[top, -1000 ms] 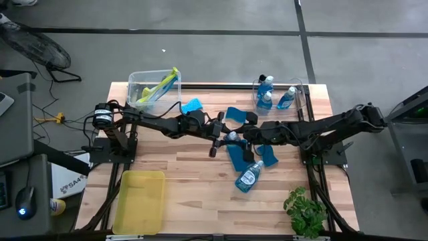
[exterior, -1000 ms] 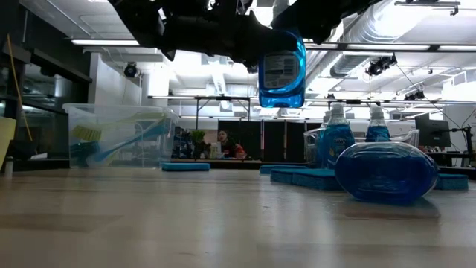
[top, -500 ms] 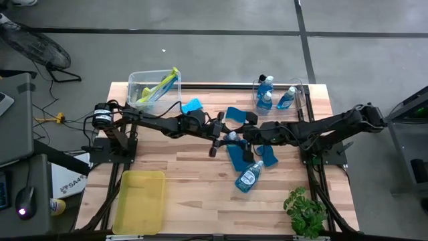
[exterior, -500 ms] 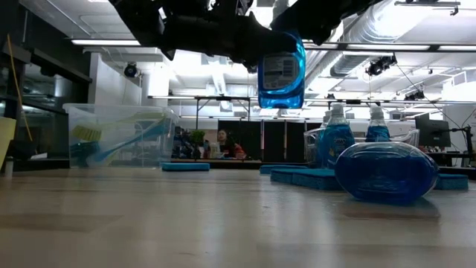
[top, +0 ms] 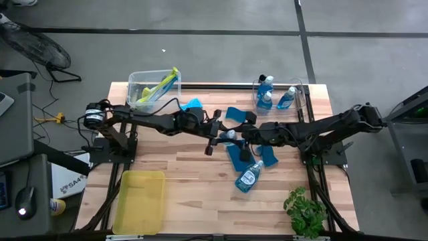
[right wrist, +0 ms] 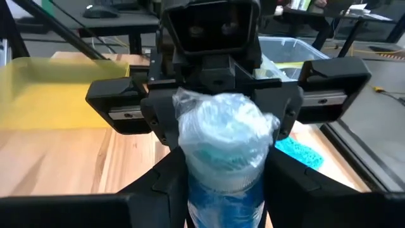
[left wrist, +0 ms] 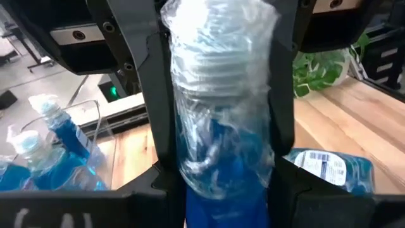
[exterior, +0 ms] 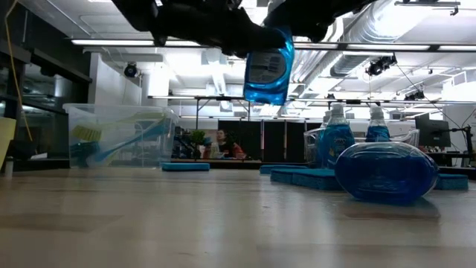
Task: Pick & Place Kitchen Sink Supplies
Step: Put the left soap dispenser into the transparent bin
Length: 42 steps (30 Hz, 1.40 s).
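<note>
A small clear bottle of blue dish soap (exterior: 266, 71), its white cap wrapped in clear film, hangs cap up above the table's middle. My left gripper (top: 225, 136) and my right gripper (top: 236, 136) face each other, both shut on its top. A second soap bottle (top: 248, 177) lies on its side on the wood, nearer the front. Flat blue sponges (top: 235, 155) lie beneath and around the grippers. My left gripper pinches the film-wrapped cap and neck (left wrist: 185, 95) between its two fingers (left wrist: 155, 101), reaching in almost level from the table's left. The bottle hangs below the hold, clear of the table, slightly tilted. My right gripper has its two fingers (right wrist: 168, 190) on either side of the bottle just below the cap (right wrist: 209, 187), reaching in almost level from the table's right, opposite the left gripper. The body (exterior: 266, 82) hangs clear beneath.
A clear bin (top: 152, 87) with yellow-green brushes stands at the far left. Another clear bin (top: 302, 92) at the far right holds upright soap bottles. A yellow tray (top: 140, 199) lies at the near left and a potted plant (top: 304, 211) at the near right.
My left gripper has shifted a little toward the table's left and rolled somewhat. The hanging bottle has gone with it, a bit to the left, and has tipped from upright to a slight slant. My right gripper has kept its place.
</note>
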Motion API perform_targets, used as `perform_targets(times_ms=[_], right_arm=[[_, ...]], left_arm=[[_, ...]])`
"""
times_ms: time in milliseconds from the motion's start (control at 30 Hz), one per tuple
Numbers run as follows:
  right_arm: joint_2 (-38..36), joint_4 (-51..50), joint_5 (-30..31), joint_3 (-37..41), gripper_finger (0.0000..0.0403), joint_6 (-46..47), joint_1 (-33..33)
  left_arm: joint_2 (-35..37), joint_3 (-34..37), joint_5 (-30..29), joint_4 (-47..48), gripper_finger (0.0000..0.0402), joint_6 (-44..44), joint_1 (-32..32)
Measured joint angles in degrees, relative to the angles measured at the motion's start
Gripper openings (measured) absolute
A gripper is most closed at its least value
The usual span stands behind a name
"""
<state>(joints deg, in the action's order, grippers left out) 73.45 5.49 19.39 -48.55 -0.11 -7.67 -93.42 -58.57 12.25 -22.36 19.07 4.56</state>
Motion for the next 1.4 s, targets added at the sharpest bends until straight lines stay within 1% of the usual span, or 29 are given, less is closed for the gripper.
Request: perform_targets(times_ms=[167, 267, 333, 500, 600, 700, 767, 867, 1033, 1133, 1300, 1400], right_arm=[[0.07, 0.47, -1.57, 0.02, 0.0146, 0.9, 0.6], [0.07, 0.69, -1.71, 0.02, 0.0145, 0.99, 0.54], [-0.06, 0.09, -1.93, 0.08, 0.0145, 1.97, 0.54], [-0.24, -1.03, -1.15, 0.21, 0.0145, 2.18, 0.54], [-0.26, -1.23, -0.3, 0.19, 0.0145, 2.21, 0.58], [-0.26, -3.17, 1.17, 0.19, 0.0145, 3.54, 1.14], [-0.26, -4.56, 2.24, 0.17, 0.0145, 4.78, 1.78], [-0.48, -5.76, 3.77, 0.17, 0.0145, 5.66, 2.75], [-2.97, -6.72, 5.83, 0.12, 0.0145, 7.0, 5.41], [-5.44, -8.22, 6.56, 0.1, 0.0145, 7.18, 7.47], [-10.75, -12.22, 6.13, 0.06, 0.0145, 7.18, 12.25], [-13.8, -15.38, 6.17, 0.06, 0.0145, 7.18, 15.75]], left_arm=[[0.28, 0.09, 1.58, 1.74, 0.0137, 0.2, 0.02], [0.39, 0.22, 1.95, 1.85, 0.0157, 0.22, 0.0], [0.45, 0.41, 2.33, 2.58, 0.0188, -0.06, 0.0], [0.36, 0.66, 3.49, 3.22, 0.0295, -0.76, -0.02], [0.36, 0.66, 3.25, 3.36, 0.0352, -0.91, -0.07], [1.68, 0.71, -0.79, 5.49, 0.0389, -0.86, -0.07], [3.33, 0.59, -5.35, 7.05, 0.0396, -0.68, -0.11], [6.34, 0.61, -9.99, 11.86, 0.039, -0.68, -0.04], [10.39, 0.61, -13.94, 19.59, 0.0385, -1.24, -0.07], [11.2, 0.61, -14.6, 24.25, 0.0385, -1.54, -0.04], [11.29, 0.62, -14.27, 27.28, 0.0385, -2.82, -0.04], [11.25, 2.27, -14.17, 25.68, 0.0385, -2.88, -0.03]])
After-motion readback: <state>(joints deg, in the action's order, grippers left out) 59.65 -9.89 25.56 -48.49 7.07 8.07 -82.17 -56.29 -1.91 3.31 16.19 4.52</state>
